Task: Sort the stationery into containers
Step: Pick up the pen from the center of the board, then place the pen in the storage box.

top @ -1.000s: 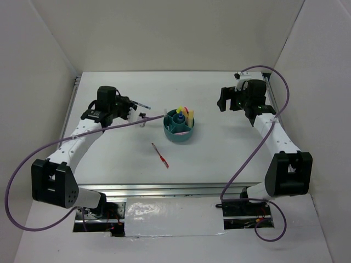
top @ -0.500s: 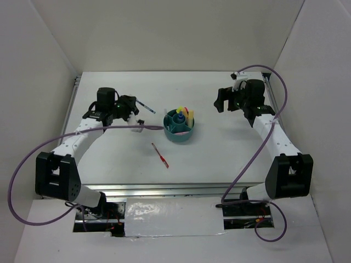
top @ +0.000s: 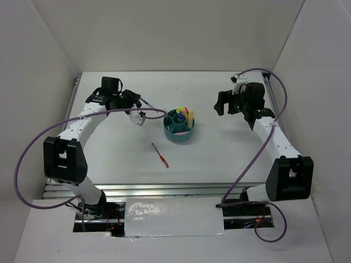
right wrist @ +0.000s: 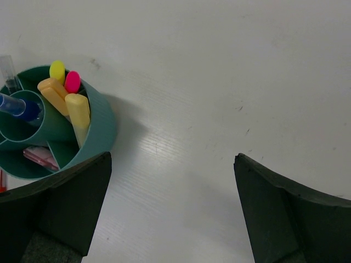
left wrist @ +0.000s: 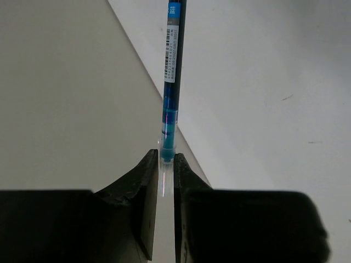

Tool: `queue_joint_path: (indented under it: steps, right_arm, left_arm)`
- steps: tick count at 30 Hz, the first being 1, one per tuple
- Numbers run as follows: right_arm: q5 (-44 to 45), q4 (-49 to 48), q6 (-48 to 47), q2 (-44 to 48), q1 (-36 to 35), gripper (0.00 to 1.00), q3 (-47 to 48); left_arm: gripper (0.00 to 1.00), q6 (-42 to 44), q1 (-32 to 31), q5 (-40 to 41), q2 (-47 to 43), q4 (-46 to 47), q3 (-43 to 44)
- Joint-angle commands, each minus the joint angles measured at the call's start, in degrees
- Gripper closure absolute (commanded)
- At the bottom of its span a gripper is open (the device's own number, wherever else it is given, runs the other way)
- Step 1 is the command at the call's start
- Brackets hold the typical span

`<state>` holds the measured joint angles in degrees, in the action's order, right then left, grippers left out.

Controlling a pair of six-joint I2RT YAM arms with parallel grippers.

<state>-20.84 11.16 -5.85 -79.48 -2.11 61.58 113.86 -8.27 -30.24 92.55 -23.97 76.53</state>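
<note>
The blue pen (left wrist: 171, 82) runs off the top of the left wrist view, and its near end is tucked between the fingers of the left hand (left wrist: 165, 160). The print on its label (left wrist: 172, 49) is too small to read. In the right wrist view the teal bowl (right wrist: 101, 126) is cut off at the left edge, and the right hand (right wrist: 171, 160) covers its near side. From above, the things inside it are small but can be told apart by colour.
</note>
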Motion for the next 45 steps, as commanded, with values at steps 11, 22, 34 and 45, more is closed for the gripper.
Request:
queue_joint_path:
  steps: [11,22,34,45]
  right_arm:
    - [-3.75,-1.5,0.65,3.1,0.79,0.02,1.34]
    - [-26.69,-0.35,16.38,-9.89,-10.52,0.07,22.43]
    - [-32.86,-1.93,22.72,-28.18,-24.25,0.03,38.25]
    - [-39.45,3.34,21.06,-33.19,-27.33,0.15,42.21]
  left_arm:
    - [0.95,51.11,-3.33,1.15,0.09,-5.13,3.81]
    - [0.95,49.44,-3.85,-6.67,-8.17,-2.31,-1.38]
    - [0.95,50.14,-4.65,-9.31,-13.27,-5.13,-4.55]
    - [0.95,54.09,-4.82,-12.03,-13.54,-9.34,-4.2]
